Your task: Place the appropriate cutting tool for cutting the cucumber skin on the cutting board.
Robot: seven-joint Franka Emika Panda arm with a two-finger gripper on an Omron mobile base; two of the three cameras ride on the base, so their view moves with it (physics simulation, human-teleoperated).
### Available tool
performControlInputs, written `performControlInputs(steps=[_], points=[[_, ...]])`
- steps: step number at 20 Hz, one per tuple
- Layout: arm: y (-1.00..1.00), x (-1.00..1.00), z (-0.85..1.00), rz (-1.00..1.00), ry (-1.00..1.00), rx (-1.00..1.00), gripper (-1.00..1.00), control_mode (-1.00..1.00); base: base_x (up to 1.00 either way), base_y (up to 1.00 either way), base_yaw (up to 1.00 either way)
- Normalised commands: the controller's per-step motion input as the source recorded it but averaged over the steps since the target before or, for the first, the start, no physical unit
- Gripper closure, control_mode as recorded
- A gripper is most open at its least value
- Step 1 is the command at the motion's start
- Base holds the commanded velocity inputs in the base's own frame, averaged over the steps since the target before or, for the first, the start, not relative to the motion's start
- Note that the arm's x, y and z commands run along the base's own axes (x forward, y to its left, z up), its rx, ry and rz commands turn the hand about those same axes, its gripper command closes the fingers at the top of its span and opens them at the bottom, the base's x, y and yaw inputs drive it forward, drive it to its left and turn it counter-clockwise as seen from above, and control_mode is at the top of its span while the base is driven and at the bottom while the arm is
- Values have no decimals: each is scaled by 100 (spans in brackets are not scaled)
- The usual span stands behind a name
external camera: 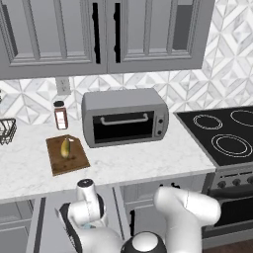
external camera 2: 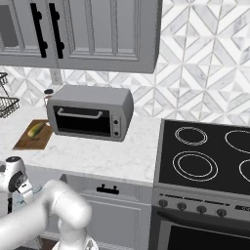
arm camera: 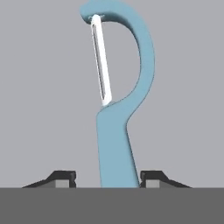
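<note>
the white marble table (external camera: 148, 158) runs from the wire basket (external camera: 6, 131) at its left end to the black glass cooktop (external camera: 225, 133) on the right, and its front strip is bare all along. landmark: the grey toaster oven (external camera: 124, 117), standing against the patterned backsplash near the middle. just left of the oven and a little forward lies the flat brown wooden cutting board (external camera: 67, 154), its near corner close to the table's front edge, with open marble in front and to its left. the small stubby yellow-green cucumber (external camera: 65, 147) lies on the board's rear half, leaving the front half free.

the gripper (arm camera: 107, 178) hangs low, below the table's front edge and forward-left of the oven, in front of the grey cabinet fronts (external camera: 20, 222). its jaws are open around the handle of the light-blue peeler with a looped head and white blade (arm camera: 114, 131), one dark fingertip (arm camera: 61, 178) on each side of the handle; the head points away from the hand against plain grey. a sliver of blue shows at the hand in the left base view.

behind the board, left of the oven, stands a small red-brown spice jar (external camera: 61, 115). grey upper cabinets (external camera: 99, 29) hang above the oven.
</note>
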Motion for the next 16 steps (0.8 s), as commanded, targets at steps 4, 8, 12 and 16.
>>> performControlInputs(steps=[4, 8, 12, 16], points=[[0, -26, -15, -5, 0, 0, 100, -100, 0, 0, 0], [-2, -46, 12, -4, -2, 0, 100, -100, 0, 0, 0], [-10, -68, 81, -1, -2, 0, 100, -100, 0, 0, 0], [-1, -44, 100, 0, 0, 0, 100, -100, 0, 0, 0]])
